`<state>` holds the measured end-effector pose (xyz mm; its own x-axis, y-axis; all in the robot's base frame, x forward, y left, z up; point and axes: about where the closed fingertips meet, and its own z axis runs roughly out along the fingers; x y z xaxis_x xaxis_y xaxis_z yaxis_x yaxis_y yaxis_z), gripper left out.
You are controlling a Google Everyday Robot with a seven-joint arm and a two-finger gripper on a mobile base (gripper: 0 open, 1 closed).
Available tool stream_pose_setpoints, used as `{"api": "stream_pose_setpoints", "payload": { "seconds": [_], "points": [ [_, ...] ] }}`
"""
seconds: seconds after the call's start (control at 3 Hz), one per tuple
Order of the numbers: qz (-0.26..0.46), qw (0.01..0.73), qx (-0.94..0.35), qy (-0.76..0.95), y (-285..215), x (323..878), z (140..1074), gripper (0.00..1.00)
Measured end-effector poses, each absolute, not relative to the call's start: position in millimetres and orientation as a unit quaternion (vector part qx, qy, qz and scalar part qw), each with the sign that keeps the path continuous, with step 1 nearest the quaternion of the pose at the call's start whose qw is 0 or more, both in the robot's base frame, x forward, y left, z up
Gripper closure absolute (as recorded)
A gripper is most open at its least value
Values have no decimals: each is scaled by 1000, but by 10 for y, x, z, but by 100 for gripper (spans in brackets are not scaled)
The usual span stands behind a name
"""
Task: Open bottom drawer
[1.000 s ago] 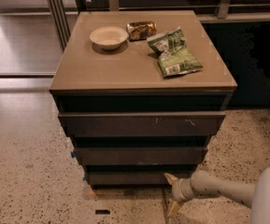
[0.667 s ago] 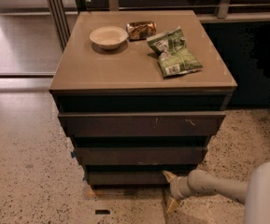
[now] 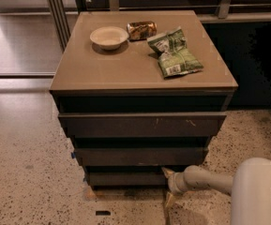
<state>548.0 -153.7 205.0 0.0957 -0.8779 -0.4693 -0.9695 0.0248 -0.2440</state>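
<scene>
The cabinet has a tan top (image 3: 125,69) and three dark grey-brown handle-less drawer fronts. The top front (image 3: 139,124) is widest with pale scratch marks, the middle front (image 3: 139,156) is narrower. The bottom drawer (image 3: 125,178) is the lowest and narrowest front, close to the floor. My gripper (image 3: 167,186) comes in from the lower right on a white arm (image 3: 205,181). It sits at the right end of the bottom drawer front. One fingertip (image 3: 166,172) is at the drawer's upper edge, the other fingertip (image 3: 169,199) points down to the floor, so the fingers are spread apart.
On the cabinet top sit a white bowl (image 3: 109,36), a crushed can (image 3: 141,30) and one green snack bag (image 3: 173,55). Speckled floor (image 3: 27,172) surrounds the cabinet. A metal-framed glass partition (image 3: 55,13) stands at back left, a dark panel (image 3: 257,64) at right.
The gripper and arm have shifted slightly left toward the bottom drawer's right end. The drawers have not visibly moved.
</scene>
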Motion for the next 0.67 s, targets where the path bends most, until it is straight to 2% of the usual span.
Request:
{"api": "stream_pose_setpoints", "payload": {
  "seconds": [0.67],
  "points": [
    [87, 248, -683, 682, -1599, 5734, 1807, 0]
  ]
}}
